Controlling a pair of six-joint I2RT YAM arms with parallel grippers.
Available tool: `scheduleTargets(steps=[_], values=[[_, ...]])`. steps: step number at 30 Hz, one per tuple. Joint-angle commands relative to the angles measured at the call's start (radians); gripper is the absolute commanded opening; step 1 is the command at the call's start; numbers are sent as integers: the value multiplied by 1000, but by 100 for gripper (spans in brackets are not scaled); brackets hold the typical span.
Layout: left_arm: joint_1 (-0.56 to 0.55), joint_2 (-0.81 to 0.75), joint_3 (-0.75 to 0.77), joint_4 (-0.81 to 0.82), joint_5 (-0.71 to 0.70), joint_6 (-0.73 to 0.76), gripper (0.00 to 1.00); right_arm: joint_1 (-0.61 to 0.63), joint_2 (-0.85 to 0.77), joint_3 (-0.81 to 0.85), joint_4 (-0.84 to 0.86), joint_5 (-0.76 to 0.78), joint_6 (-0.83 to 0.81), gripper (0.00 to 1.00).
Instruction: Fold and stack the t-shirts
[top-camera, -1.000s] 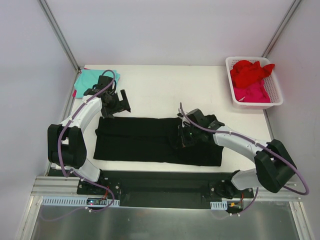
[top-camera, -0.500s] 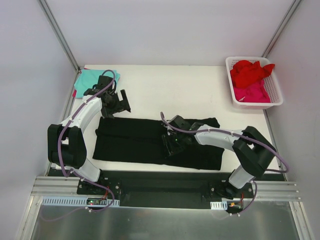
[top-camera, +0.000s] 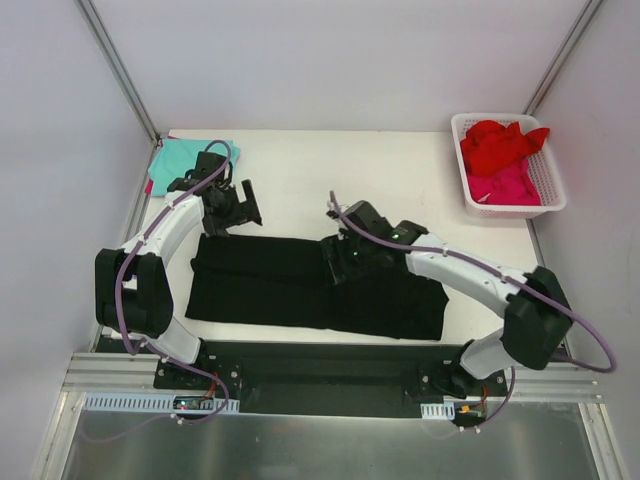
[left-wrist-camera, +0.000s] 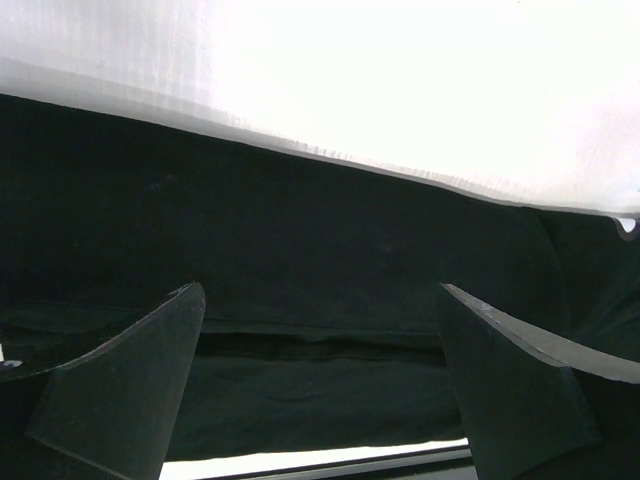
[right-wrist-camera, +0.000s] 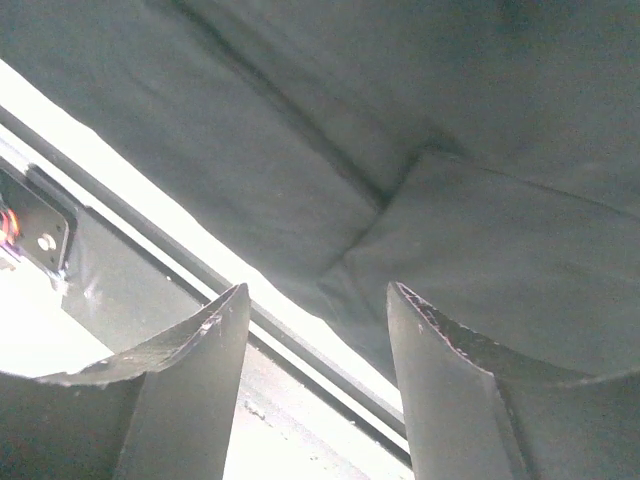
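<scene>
The left arm rises from its base at the near left corner and bends inward. Its left gripper (top-camera: 232, 218) hangs at the far left edge of the black t-shirt (top-camera: 270, 285). In the left wrist view its fingers (left-wrist-camera: 130, 390) are spread wide, released, with only dark cloth and the white surface (left-wrist-camera: 400, 80) beyond them.

The right arm stretches low from the near right corner, leftward across the shirt. It puts the right gripper (top-camera: 342, 262) over the middle of the shirt. Its fingers (right-wrist-camera: 460, 400) stand apart and grasp nothing. Whether their tips touch the cloth is hard to tell from here. Below them a folded edge of the shirt lies close to the near rim of the surface.

The black t-shirt lies in a long band across the near half of the surface, with the right arm crossing over its right part.

There are at least five shirts in all:
- the black one;
- a teal one (top-camera: 175, 165), flat at the far left corner, with a reddish one under it;
- a red one (top-camera: 500, 145) and a pink one (top-camera: 505, 185), bunched in the single white slotted basket (top-camera: 552, 190) at the far right.
</scene>
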Motion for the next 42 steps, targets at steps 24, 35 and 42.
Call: scheduleTargets(steps=[24, 35, 42], values=[[35, -66, -414, 336, 43, -122, 99, -481, 45, -183, 155, -23, 38, 57], [118, -98, -434, 338, 54, -122, 99, -568, 94, -189, 120, 27, 43, 55], [103, -190, -307, 270, 48, -105, 99, -570, -26, -68, 15, -28, 21, 54]])
